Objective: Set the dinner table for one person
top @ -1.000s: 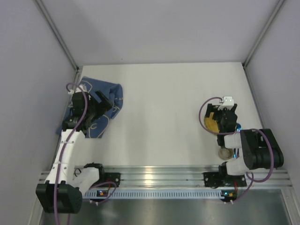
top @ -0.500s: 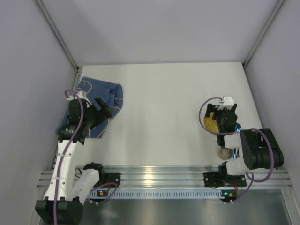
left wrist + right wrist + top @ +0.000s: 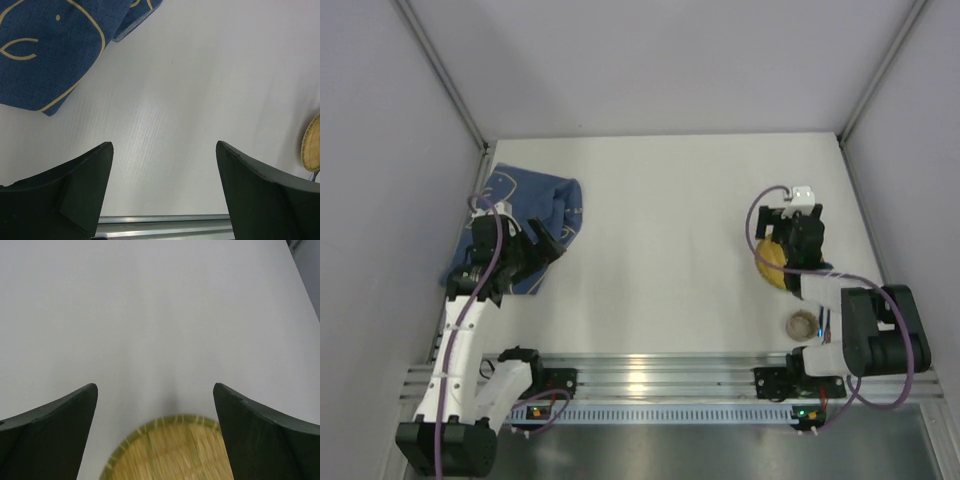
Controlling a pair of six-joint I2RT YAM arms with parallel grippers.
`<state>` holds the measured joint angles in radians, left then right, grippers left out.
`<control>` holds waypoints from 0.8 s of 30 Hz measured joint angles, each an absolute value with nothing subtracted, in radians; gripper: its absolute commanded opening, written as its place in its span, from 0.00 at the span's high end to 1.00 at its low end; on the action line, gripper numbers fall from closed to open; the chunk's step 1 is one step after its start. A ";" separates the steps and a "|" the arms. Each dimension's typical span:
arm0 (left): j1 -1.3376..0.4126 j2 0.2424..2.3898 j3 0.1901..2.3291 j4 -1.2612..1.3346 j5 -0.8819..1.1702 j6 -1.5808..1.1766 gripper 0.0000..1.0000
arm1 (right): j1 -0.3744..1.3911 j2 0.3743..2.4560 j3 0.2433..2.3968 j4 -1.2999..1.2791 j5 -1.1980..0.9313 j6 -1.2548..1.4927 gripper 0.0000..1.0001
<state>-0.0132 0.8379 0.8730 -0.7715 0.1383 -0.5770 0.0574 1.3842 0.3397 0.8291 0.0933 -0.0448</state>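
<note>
The dinner table [image 3: 670,220] is a large plain white top. A round woven bamboo plate [image 3: 768,258] lies on it at the right, partly under my right arm. My right gripper [image 3: 790,232] hovers over the plate's far edge, open and empty. In the right wrist view the plate [image 3: 175,452] sits low between the spread fingers of the gripper [image 3: 155,385]. My left gripper [image 3: 548,242] is open and empty just off the near edge of a crumpled blue cloth mat [image 3: 535,210]. In the left wrist view the gripper [image 3: 162,145] hangs over bare table, with the mat [image 3: 50,45] at top left.
A small round tan ring-shaped object [image 3: 803,323] lies near the right arm's base. The metal rail [image 3: 640,372] runs along the near edge. Grey walls close in the left, right and back. The plate's rim shows at the left wrist view's right edge [image 3: 312,147].
My left arm has drawn back a little toward the near side. My right arm has reached farther from its base, uncovering the small ring-shaped object and more of the plate.
</note>
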 measured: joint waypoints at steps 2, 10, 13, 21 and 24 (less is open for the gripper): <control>-0.017 0.867 0.878 -0.778 0.143 -0.576 0.12 | 0.089 1.361 0.554 0.565 0.091 -0.031 0.00; -0.088 0.999 0.942 -0.769 0.122 -0.569 0.13 | 0.157 1.385 1.254 0.218 -0.213 0.385 0.00; -0.106 1.129 0.984 -0.759 0.094 -0.544 0.15 | 0.183 1.445 1.227 0.127 -0.295 0.527 0.00; -0.179 1.571 1.240 -0.731 -0.049 -0.402 0.22 | 0.437 1.480 0.904 -0.253 -0.369 0.643 0.00; -0.226 1.707 1.351 -0.724 -0.103 -0.361 0.26 | 0.433 1.447 0.897 -0.314 -0.362 0.631 0.00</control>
